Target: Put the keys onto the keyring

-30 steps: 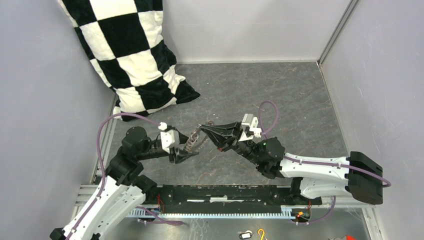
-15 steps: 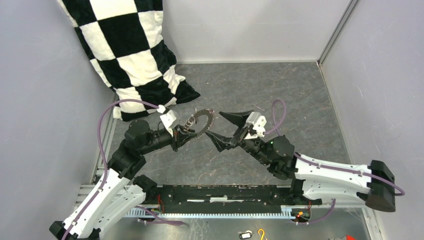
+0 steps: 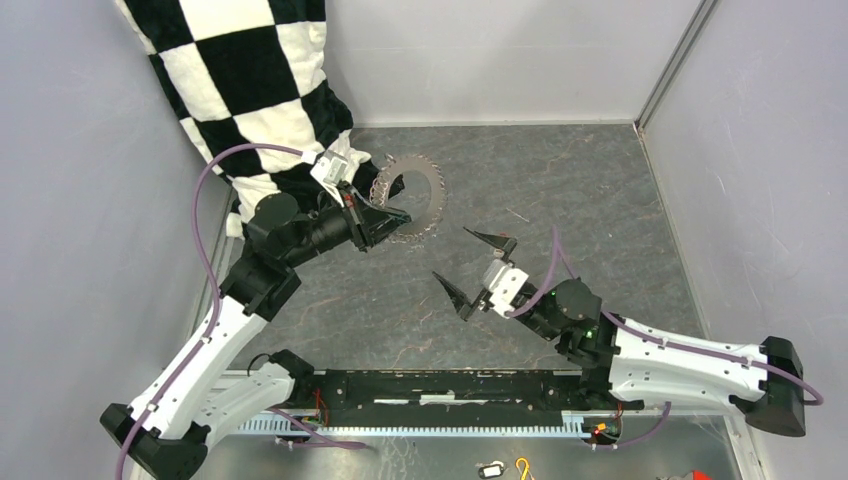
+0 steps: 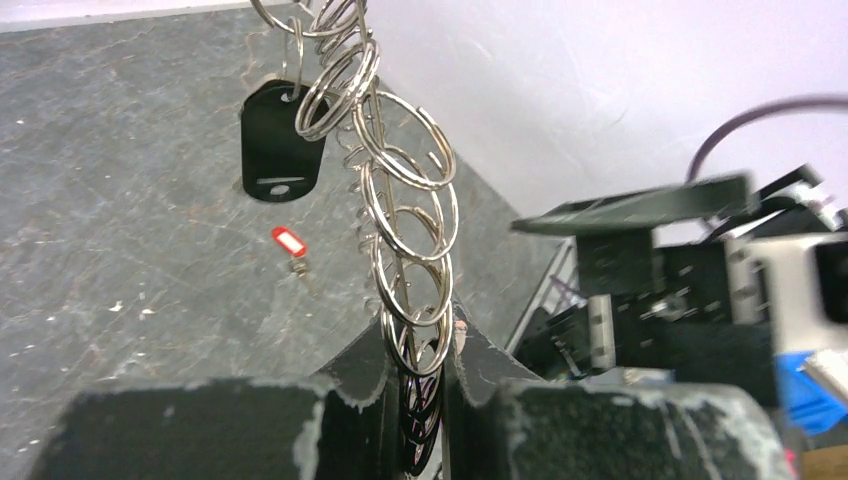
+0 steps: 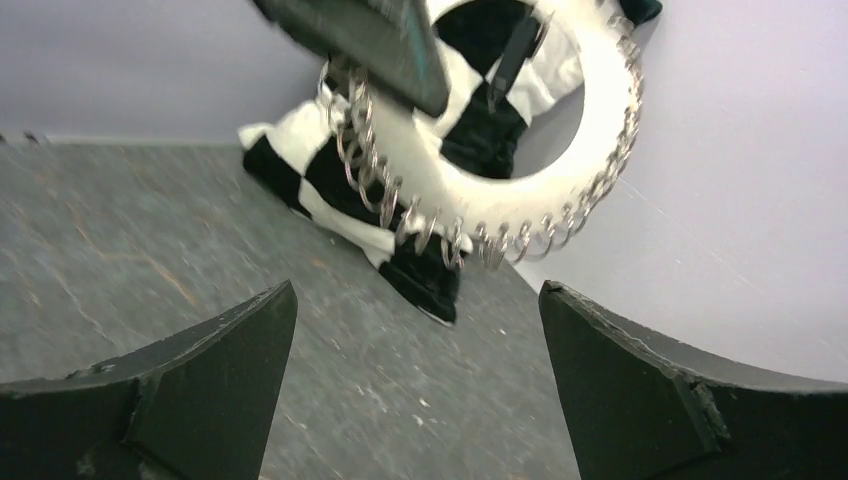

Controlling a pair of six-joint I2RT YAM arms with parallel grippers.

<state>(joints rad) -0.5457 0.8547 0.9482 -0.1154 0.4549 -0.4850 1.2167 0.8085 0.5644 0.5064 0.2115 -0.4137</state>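
Just off the lower corner of the checkered pillow (image 3: pixel 250 100), my left pincer (image 3: pixel 388 217) is pinching the keyring (image 3: pixel 412 190) by its rim and holds it up off the bench (image 3: pixel 580 180). From my left wrist I see both fingers (image 4: pixel 340 395) pressed on the hoop (image 4: pixel 400 200). The small silver rings crowd along the hoop, one overlapping the next. A black flat piece (image 4: pixel 280 140) hangs from one of those rings; whether it is a key I cannot tell. The red-headed key (image 4: pixel 288 240) lies loose on the bench, farther from the pillow than the keyring and apart from it.

My right pincer (image 3: pixel 472 265) is spread wide, on the side of the keyring away from the pillow, touching neither. From that wrist the keyring (image 5: pixel 450 235) hangs straight ahead of the pincer (image 5: pixel 417 290), with the pillow (image 5: pixel 330 170) right behind it. The left pincer's finger (image 5: pixel 360 40) covers the upper part of the hoop.

Farthest from the pillow, past the bench's near edge, lie a yellow hook (image 3: pixel 522 466) and a dark tag (image 3: pixel 490 469).
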